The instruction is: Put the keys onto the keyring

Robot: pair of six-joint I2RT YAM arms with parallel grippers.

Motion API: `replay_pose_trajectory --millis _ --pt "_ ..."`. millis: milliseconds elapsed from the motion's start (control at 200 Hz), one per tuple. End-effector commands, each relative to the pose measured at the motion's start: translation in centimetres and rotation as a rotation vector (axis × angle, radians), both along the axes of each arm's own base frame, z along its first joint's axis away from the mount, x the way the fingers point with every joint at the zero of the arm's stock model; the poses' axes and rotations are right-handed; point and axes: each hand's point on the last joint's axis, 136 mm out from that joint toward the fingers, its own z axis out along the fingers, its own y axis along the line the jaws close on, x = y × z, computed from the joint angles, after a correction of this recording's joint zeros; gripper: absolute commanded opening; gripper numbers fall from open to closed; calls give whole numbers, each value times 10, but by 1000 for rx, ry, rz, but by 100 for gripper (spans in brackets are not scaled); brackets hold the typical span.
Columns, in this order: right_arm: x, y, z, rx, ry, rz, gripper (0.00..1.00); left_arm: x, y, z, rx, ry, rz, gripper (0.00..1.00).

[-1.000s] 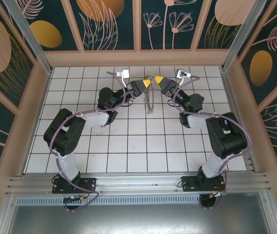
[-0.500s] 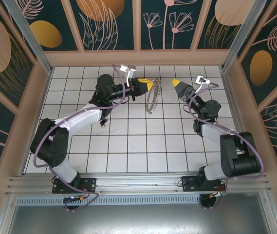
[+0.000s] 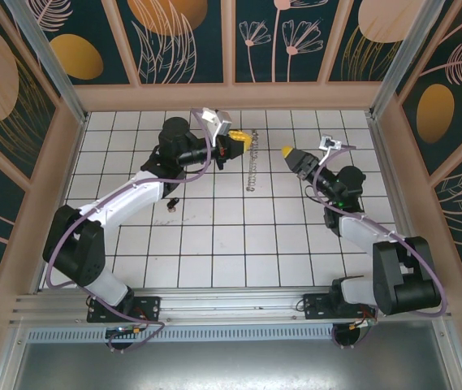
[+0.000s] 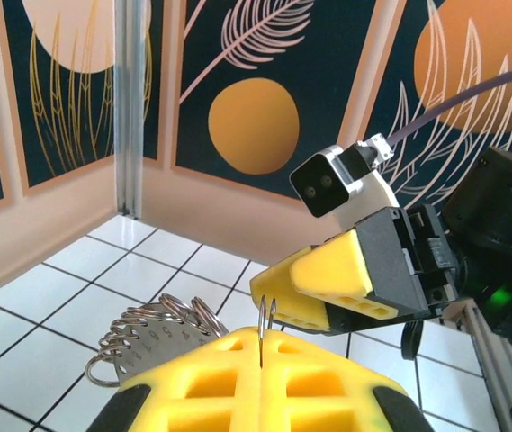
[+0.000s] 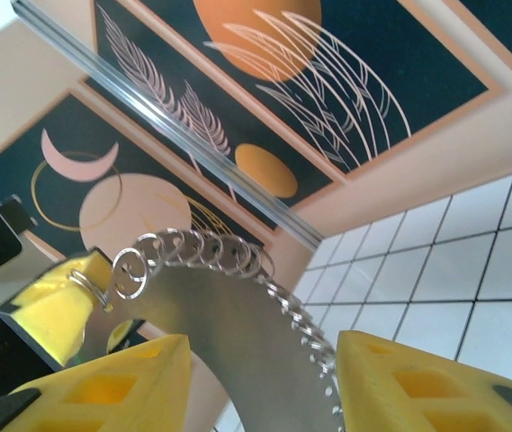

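Observation:
The keyring (image 3: 252,168), a silvery curved strip lined with small wire loops, hangs edge-on over the far middle tiles. My left gripper (image 3: 245,142) is shut on one thin loop at its top. In the left wrist view that loop stands pinched in my left gripper (image 4: 263,337), with the looped strip (image 4: 143,337) hanging to the left. My right gripper (image 3: 287,151) is a short way to the keyring's right and open. In the right wrist view the keyring (image 5: 229,310) arcs beyond my open right gripper (image 5: 260,360), not touching it. The keys (image 3: 172,202), a tiny dark piece, lie on a tile by the left forearm.
The white tiled floor (image 3: 239,244) is boxed in by low tan walls (image 3: 231,97) with patterned panels above. The right gripper's yellow fingers (image 4: 327,270) point at the left gripper from close by. Purple cables (image 3: 202,154) run along both arms.
The two grippers were together at the keyring; the right one has let go and drawn off to the right. The left arm has stretched out, and the keyring now hangs edge-on.

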Motion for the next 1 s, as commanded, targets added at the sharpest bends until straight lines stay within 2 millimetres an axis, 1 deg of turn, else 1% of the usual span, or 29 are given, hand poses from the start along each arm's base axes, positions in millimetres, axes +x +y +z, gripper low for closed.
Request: replay_pose_trajectory --millis 0,125,340,560,666,816,951,996 --pt "-6 11 6 -58 -48 39 46 -3 8 21 20 -105 31 0" --pt "-5 15 0 -68 -37 50 46 1 13 17 48 -124 78 0" --pt "-6 23 -10 -73 -11 71 46 7 21 15 73 -156 144 0" --pt "-13 39 -20 -108 5 104 46 15 28 12 95 -171 211 0" --pt "-20 53 -27 -147 14 125 46 19 33 12 101 -177 250 0" --pt "-38 77 -43 -217 31 167 45 34 43 12 101 -172 333 0" --pt "-58 97 -57 -260 45 210 45 52 61 15 55 -143 401 0" --pt "-61 101 -63 -277 52 212 45 58 68 17 36 -133 424 0"
